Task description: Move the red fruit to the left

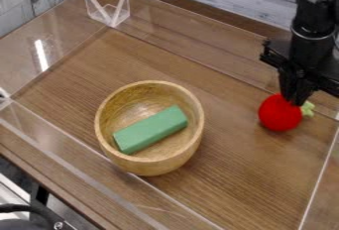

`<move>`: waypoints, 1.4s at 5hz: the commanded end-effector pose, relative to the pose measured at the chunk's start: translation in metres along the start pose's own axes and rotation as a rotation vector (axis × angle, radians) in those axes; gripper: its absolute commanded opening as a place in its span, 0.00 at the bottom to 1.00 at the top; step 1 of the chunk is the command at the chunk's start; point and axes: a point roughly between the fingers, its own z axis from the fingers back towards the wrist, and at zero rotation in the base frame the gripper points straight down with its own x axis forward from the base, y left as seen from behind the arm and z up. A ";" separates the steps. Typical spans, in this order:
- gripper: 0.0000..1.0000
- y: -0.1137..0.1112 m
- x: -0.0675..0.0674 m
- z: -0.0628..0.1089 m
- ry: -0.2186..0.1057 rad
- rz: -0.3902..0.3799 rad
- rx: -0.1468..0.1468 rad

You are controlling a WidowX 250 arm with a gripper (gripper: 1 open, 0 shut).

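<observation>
Block (pixel 150 129) in bowl (pixel 101 120), left of fruit (pixel 280 114)

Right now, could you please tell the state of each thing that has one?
Claw: right at the red fruit; grip unclear.
Red fruit: on the table, outside the bowl.
Wooden bowl: upright, holding the green block.
Green block: lying in the bowl.
</observation>
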 end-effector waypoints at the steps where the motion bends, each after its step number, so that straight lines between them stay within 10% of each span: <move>1: 1.00 0.001 0.011 0.022 -0.043 -0.015 -0.018; 2: 1.00 0.001 0.012 0.029 -0.034 -0.040 -0.028; 3: 0.00 0.003 0.007 0.025 -0.030 0.032 -0.009; 7: 0.00 0.000 0.012 0.009 0.003 0.072 -0.006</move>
